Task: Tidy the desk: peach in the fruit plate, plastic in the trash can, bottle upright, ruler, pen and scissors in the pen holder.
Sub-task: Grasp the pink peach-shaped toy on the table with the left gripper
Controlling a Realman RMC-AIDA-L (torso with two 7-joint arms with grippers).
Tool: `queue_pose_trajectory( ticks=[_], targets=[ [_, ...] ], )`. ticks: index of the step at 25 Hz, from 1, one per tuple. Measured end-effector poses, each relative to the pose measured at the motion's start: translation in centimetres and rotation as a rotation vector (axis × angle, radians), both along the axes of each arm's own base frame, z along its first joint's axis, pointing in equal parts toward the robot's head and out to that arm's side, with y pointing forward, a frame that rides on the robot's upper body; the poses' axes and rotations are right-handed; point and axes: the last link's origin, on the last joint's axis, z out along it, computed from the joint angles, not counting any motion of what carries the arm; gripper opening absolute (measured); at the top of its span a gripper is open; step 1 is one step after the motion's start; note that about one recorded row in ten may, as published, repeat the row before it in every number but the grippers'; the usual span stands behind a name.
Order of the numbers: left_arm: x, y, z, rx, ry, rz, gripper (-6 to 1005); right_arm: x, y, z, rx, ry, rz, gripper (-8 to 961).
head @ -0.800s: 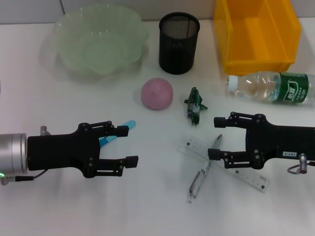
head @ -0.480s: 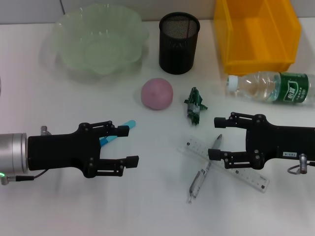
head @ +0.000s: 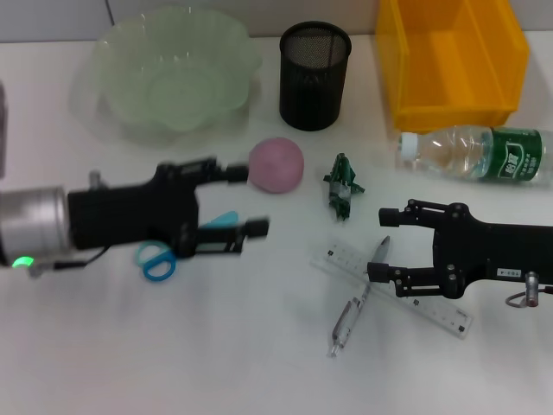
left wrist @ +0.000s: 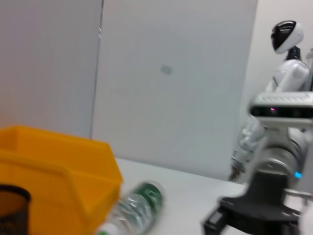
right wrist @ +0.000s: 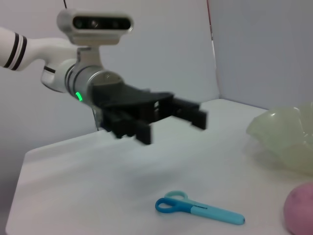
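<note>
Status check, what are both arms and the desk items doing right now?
Left tool open, raised near peach, holding nothing. Right tool open over ruler and pen. Scissors on desk. Bottle lying down.

Head cam: high, looks forward and down, whole desk in view, both arms seen from above, mid distance.

L wrist cam: low over desk, faces sideways across it, toward right gripper near frame edge; bottle and yellow bin beyond, wall behind.

R wrist cam: low, faces opposite way, toward left gripper raised above scissors; peach and plate at frame edge.

Shared: head + R wrist both see left gripper, scissors, peach. Head + L wrist both see bottle, bin, right gripper.
</note>
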Motion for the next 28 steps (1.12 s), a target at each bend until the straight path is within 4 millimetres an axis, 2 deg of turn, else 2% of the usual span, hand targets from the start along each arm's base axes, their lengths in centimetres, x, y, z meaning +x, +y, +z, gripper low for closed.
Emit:
queue_pose_trajectory(
  ticks=[1,2,3,7,8,9,13,20,28],
  targets=[
    [0.0,0.0,0.0,0.000,0.000,0.000,825,0.0,0.0,0.0,0.001,0.001,-0.001,828],
    [0.6,0.8,-0.3,0.028,0.003,0.000,825,0.0,0.0,0.0,0.002,0.001,-0.002,828],
    [1.7,2.7,-1.1,0.086,0.029,0.020,825,0.1,-0.1,0.0,0.002,0.002,-0.006,827],
    [2.5,4.3,-1.9,0.131,0.067,0.037,825,0.2,-0.2,0.0,0.004,0.004,-0.010,826],
    [3.7,6.2,-3.4,0.156,0.135,0.041,826,0.2,-0.2,0.0,0.004,0.004,-0.010,826],
    [3.7,6.2,-3.4,0.156,0.135,0.041,826,0.2,-0.2,0.0,0.005,0.004,-0.010,826],
    [4.5,8.3,-5.5,0.184,0.281,0.059,826,0.3,-0.2,0.1,0.010,0.004,-0.013,824],
    [3.9,9.3,-7.1,0.213,0.450,0.082,826,0.4,-0.3,0.2,0.013,0.006,-0.020,822],
    [3.5,9.2,-8.6,0.237,0.588,0.065,826,0.6,-0.3,0.3,0.016,0.005,-0.026,820]
  ],
)
